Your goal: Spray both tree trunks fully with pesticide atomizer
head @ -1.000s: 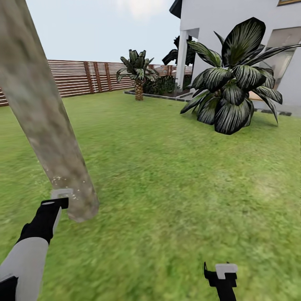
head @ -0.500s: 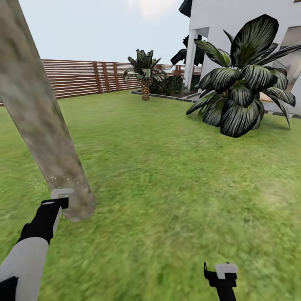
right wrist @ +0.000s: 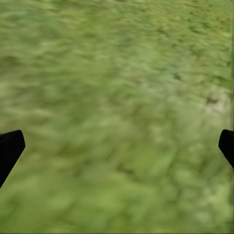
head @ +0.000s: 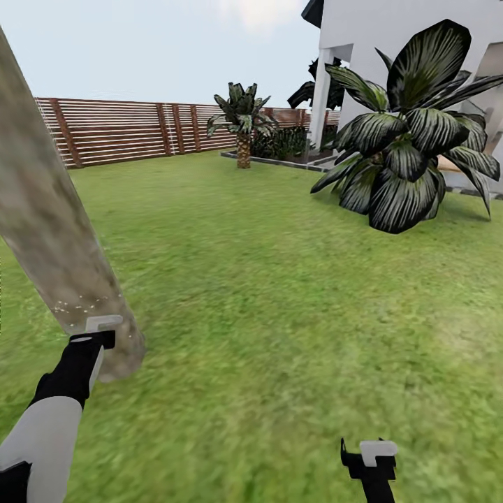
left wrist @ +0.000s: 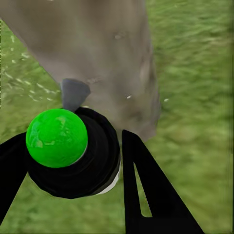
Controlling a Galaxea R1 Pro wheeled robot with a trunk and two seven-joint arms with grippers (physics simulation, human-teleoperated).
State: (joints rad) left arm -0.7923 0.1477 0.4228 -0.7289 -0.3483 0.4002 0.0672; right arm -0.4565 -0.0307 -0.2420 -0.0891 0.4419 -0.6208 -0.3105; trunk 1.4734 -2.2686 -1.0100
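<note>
A thick mottled grey-brown tree trunk [head: 49,237] slants across the left of the head view, its base in the grass. Fine white pesticide specks [head: 78,305] dot the bark low down. My left gripper [head: 98,332] sits right against that lower part of the trunk. In the left wrist view the left gripper [left wrist: 73,170] is shut on the pesticide atomizer [left wrist: 95,163], a small black bottle with a round green top here, pointed at the tree trunk [left wrist: 97,44] close ahead. My right gripper [head: 369,454] hangs low over the lawn; its fingers [right wrist: 9,148] stand wide apart, open and empty.
A big striped-leaf palm [head: 412,140] stands at the right in front of a white house [head: 391,42]. A smaller palm [head: 242,126] grows by a planting bed further back. A reddish slat fence [head: 133,129] closes off the far side. Open lawn [head: 279,293] spreads ahead.
The whole head view has shifted, so the camera moved: the trunk now lies further left in the picture and more fence shows. Both arms keep their place in the picture.
</note>
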